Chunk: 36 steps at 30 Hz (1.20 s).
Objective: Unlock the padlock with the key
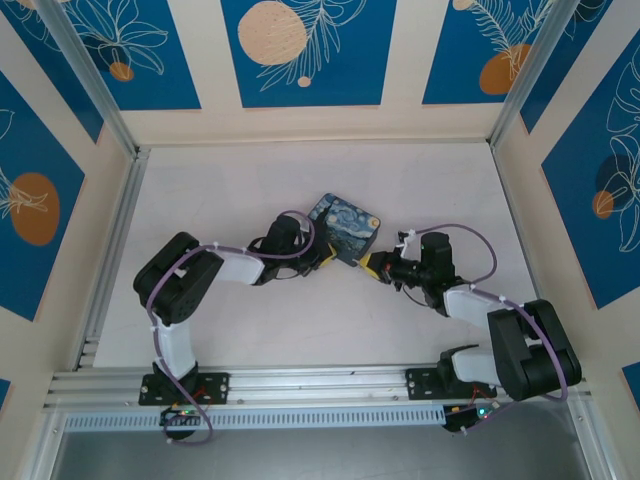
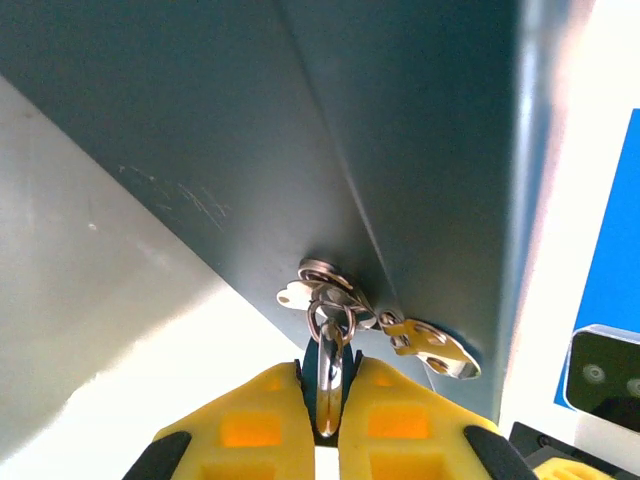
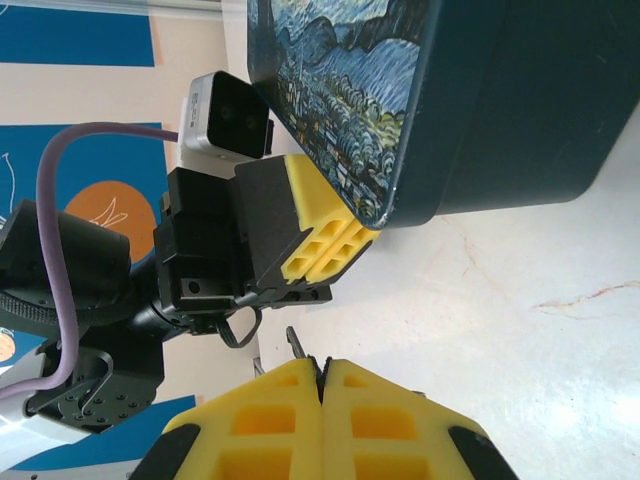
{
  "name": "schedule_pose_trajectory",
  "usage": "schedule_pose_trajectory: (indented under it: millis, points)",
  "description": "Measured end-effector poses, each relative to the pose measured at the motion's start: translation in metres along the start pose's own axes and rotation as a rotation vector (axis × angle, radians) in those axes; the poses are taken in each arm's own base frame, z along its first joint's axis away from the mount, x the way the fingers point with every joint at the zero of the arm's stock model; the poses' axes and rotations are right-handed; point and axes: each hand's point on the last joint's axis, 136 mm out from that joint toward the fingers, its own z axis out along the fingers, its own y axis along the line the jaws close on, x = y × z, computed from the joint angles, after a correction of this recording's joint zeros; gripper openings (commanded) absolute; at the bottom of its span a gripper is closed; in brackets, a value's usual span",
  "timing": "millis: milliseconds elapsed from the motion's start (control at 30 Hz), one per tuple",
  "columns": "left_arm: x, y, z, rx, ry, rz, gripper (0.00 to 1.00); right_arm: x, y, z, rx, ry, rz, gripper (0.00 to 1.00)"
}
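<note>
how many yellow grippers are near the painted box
2: the left gripper is at the box, near-left edge, closed on the padlock; the right gripper sits shut off its near corner, not touching.

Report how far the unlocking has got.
Done: the left end effector is clamped on the padlock at the hasp of the box. In hand: the right end effector is shut on what looks like the key. To do: bring the key to the padlock, insert it, turn it.
</note>
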Motion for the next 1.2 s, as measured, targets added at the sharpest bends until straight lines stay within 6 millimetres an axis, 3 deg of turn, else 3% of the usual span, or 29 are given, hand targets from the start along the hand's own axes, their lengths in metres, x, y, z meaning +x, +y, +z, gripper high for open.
schedule_pose_trajectory:
  millis: [500,733,1000,1200]
  points:
    - [0.004,-0.010,-0.002,0.021,0.030,-0.061,0.00,0.015,0.009,0.009,-0.030,0.036,-0.039,0.00]
    - [0.004,-0.012,-0.002,0.024,0.029,-0.060,0.00,0.016,-0.012,0.021,0.018,0.065,0.004,0.00]
    - [0.003,-0.033,-0.014,0.066,0.018,-0.037,0.00,-0.017,-0.017,0.030,0.013,0.037,0.024,0.00]
    - [0.003,-0.034,-0.016,0.068,0.017,-0.036,0.00,-0.039,-0.011,0.030,-0.018,0.022,0.016,0.00]
